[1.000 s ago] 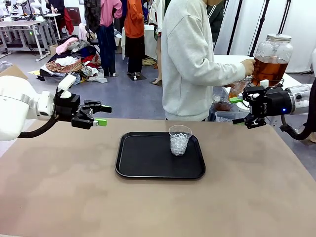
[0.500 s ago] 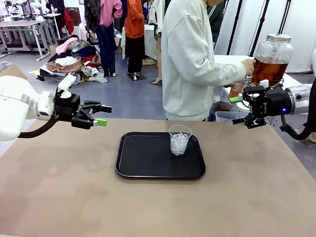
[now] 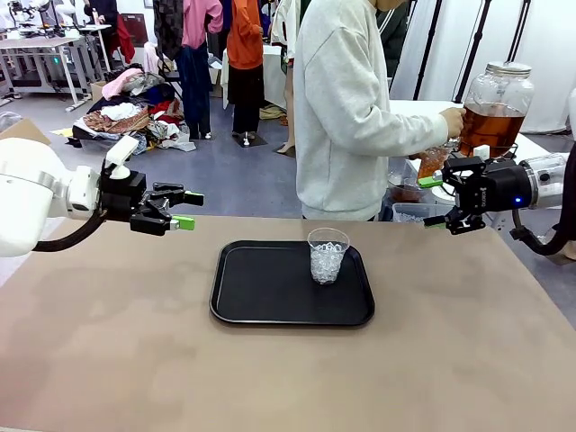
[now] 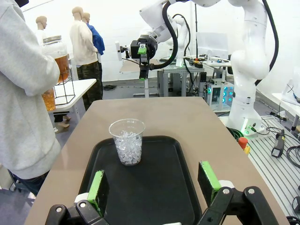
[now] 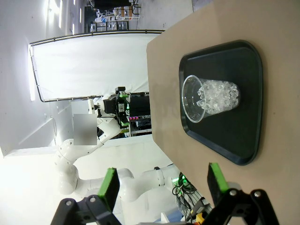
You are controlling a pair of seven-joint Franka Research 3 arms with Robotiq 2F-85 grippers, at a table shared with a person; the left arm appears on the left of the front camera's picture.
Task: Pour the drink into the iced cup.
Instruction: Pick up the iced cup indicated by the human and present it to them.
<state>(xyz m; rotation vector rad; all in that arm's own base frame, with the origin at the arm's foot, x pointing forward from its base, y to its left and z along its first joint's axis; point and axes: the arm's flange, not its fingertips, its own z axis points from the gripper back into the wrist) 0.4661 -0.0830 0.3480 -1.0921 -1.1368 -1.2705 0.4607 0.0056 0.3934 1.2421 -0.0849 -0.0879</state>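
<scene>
Claws spread and empty, the robot's two arms hover over opposite ends of the table (image 3: 135, 360). The left claw (image 3: 187, 209) hangs above the far-left side and the right claw (image 3: 432, 202) above the far-right edge, each with its green pads well apart and nothing between them. In the left wrist view the left claw (image 4: 152, 183) looks along the black tray (image 4: 187, 154), and in the right wrist view the right claw (image 5: 163, 183) looks at it from the other end.

Between them the tray (image 3: 252, 297) carries a clear plastic cup (image 3: 327, 255), upright toward its far-right part and filled with white ice (image 3: 327, 261) but showing no liquid. The drink (image 3: 492, 128), amber and tea-coloured, sits in a large glass jar (image 3: 495, 85) on a side stand beyond the table's far-right corner. A person (image 3: 346, 108) in a pale sweatshirt stands at the far edge, one hand (image 3: 453, 121) raised to the jar. Something amber just below that hand may be a small container being filled, though it is too small to tell.

By this reading the pour has not begun: the ice is in, and the drink has yet to reach the table and then the cup.

Against the frames from the second before, nothing has visibly shifted; arms, person and cup hold the same places.
</scene>
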